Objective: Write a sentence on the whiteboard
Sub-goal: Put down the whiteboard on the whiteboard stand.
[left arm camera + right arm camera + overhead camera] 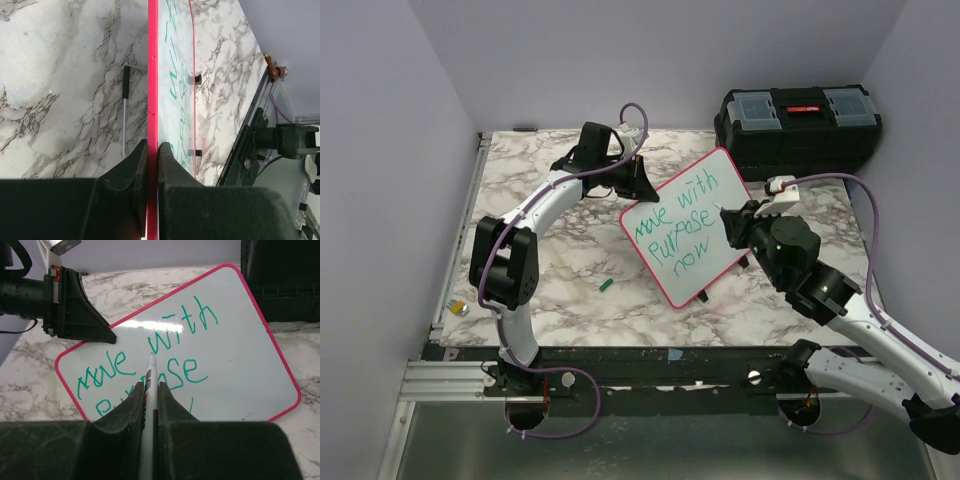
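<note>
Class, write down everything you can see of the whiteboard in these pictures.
The whiteboard is a glossy white rectangle with a thin pink-red frame, rounded corners and small black clips on its near-right edge. It sits askew over the marble table. Green handwriting in three lines reads roughly "move with purpose now". The left hand pinches its far-left edge; the right hand holds a marker tip-first at its face. Whether it lies flat is unclear.

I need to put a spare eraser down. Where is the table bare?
The marble tabletop is bare along the near edge, between the small green-handled tool, the pink-framed white whiteboard and the left arm's base. The far left corner, beyond the left arm, is free too. The right side is crowded: right gripper, its arm, black plastic toolbox.
</note>
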